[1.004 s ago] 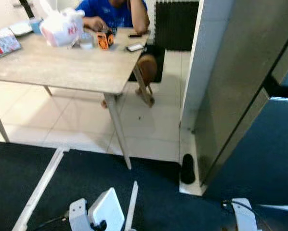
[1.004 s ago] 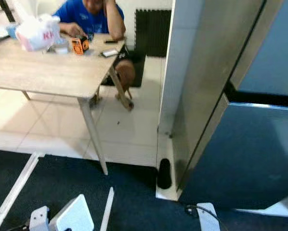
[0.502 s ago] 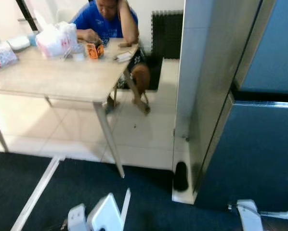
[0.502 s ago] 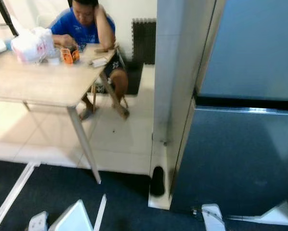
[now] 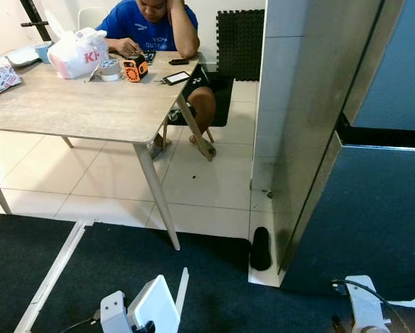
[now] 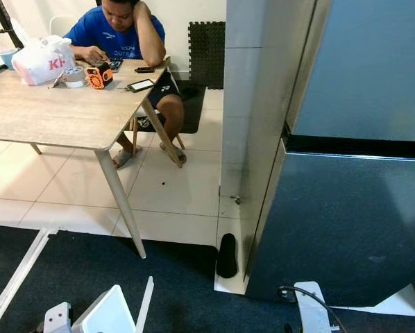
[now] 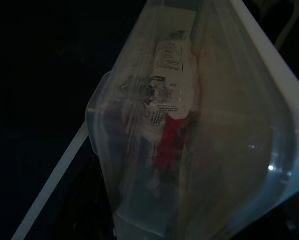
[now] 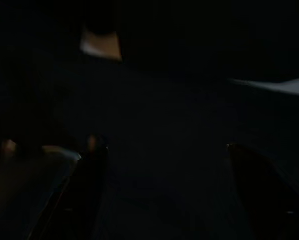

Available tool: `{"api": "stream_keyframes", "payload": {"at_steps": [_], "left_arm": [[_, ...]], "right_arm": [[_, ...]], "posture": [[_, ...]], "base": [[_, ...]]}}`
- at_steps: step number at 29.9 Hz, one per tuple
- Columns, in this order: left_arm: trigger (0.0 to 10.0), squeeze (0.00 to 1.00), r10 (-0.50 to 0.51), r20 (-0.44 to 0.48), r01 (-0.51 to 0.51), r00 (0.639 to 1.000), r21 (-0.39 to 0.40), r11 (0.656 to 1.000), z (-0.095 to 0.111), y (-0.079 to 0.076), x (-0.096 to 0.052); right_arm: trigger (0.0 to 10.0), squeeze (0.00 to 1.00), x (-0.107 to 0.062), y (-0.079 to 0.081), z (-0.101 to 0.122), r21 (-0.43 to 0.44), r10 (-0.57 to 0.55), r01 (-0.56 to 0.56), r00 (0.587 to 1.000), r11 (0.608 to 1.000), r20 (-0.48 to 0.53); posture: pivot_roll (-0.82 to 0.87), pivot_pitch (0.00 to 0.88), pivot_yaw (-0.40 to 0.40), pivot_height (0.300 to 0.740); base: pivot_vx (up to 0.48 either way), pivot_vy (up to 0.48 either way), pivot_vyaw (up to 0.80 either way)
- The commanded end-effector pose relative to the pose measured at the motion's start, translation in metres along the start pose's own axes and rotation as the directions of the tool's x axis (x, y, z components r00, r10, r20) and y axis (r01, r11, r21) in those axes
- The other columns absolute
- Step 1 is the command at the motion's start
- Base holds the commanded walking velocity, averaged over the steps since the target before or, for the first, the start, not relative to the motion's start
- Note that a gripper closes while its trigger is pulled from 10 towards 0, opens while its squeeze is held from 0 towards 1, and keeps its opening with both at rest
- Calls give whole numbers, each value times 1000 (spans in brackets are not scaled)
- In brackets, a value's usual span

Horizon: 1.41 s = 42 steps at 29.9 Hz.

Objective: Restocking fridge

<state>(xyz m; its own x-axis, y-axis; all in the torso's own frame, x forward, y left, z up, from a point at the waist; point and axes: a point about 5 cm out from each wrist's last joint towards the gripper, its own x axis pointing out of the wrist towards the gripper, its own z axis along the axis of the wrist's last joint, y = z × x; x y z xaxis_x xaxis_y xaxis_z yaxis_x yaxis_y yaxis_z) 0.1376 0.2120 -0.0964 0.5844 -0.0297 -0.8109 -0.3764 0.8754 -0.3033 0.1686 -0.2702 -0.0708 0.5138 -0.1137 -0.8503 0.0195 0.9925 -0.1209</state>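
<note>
The fridge stands to my right, its dark blue-grey doors shut, a black gap between the upper and lower door. Its grey side panel faces a white tiled pillar. Low at the left, my left arm carries a clear white-rimmed container. In the left wrist view the container holds red and white packets. My right arm hangs low before the fridge. In the dark right wrist view the right gripper is open, with nothing between its fingers.
A wooden table stands ahead on the left, with a white bag, an orange device and a phone. A person in a blue shirt sits behind it. A black slipper lies by the fridge corner. Dark carpet is underfoot.
The camera has swung, so the fridge front fills more of the right side and the picture is sharper. The arms and the container keep their places low in view.
</note>
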Motion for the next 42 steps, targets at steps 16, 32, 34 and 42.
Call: {"api": "stream_keyframes", "payload": {"at_steps": [16, 32, 34, 42], "left_arm": [[10000, 0, -50, -7, 50, 999, -18, 999, -2, -6, 1], [10000, 0, -59, -11, 59, 998, -6, 998, 1, -5, 1], [10000, 0, -61, -10, 61, 998, -5, 998, 1, -5, 1], [10000, 0, -72, -12, 72, 997, -7, 997, 1, -7, 2]], "right_arm": [[10000, 0, -30, 12, 116, -197, 752, -739, 564, 644, 341], [10000, 1000, -97, -4, 196, -600, 941, -740, 139, 305, 308], [10000, 1000, -106, -9, 203, -639, 947, -710, 136, 298, 290], [10000, 404, -138, -25, 224, -762, 953, -572, 208, 302, 221]], "posture": [[-84, 0, 25, 740], [-85, 0, 19, 740], [-85, 0, 19, 740], [-85, 0, 14, 740]], "base": [[0, 0, 0], [0, 0, 0], [0, 0, 0], [0, 0, 0]]}}
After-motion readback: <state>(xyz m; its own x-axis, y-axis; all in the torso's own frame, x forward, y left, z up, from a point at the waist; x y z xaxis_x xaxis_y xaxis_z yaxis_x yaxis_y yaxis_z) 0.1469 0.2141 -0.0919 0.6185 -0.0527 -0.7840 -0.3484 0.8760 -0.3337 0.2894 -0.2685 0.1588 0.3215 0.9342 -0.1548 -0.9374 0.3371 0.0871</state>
